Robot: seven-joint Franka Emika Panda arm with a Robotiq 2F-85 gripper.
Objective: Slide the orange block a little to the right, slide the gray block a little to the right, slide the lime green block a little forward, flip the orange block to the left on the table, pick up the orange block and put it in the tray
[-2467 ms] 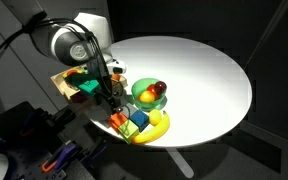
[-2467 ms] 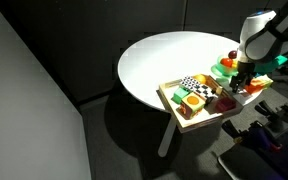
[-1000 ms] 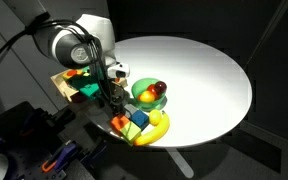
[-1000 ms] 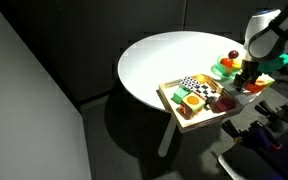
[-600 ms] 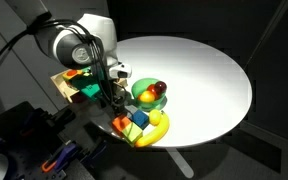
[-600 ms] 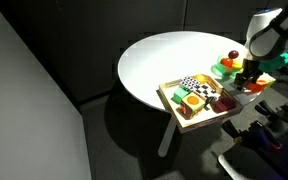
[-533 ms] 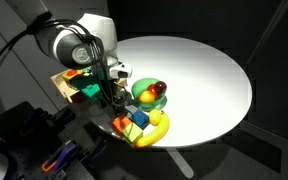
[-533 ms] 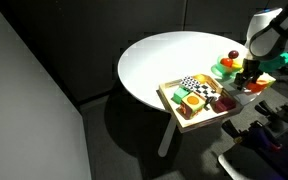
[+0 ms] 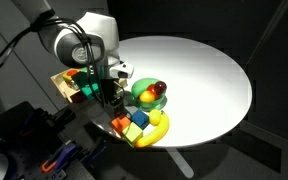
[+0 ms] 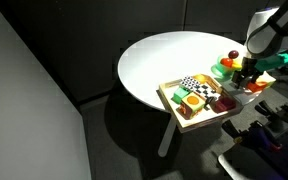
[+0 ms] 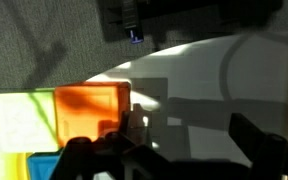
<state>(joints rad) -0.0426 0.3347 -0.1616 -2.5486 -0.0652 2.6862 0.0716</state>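
Observation:
The orange block [image 11: 92,110] lies on the table just left of my gripper [image 11: 169,135], whose jaws stand wide apart with nothing between them. It also shows in an exterior view [image 9: 119,122] near the table's front edge. The lime green block [image 11: 22,120] sits to the left of the orange one and shows in an exterior view [image 9: 132,131] too. A small gray shape [image 11: 137,122] at the orange block's right edge may be the gray block. The gripper [image 9: 110,96] hovers low between the blocks and the wooden tray [image 9: 64,88], which also shows in an exterior view [image 10: 172,103].
A blue block [image 9: 138,118] and a yellow banana [image 9: 156,125] lie by the blocks. A green bowl [image 9: 147,93] with fruit stands just behind them. The tray holds several toys. The table edge [image 9: 134,143] is close to the blocks.
The gripper has shifted slightly near the blocks. The orange and lime green blocks have moved slightly.

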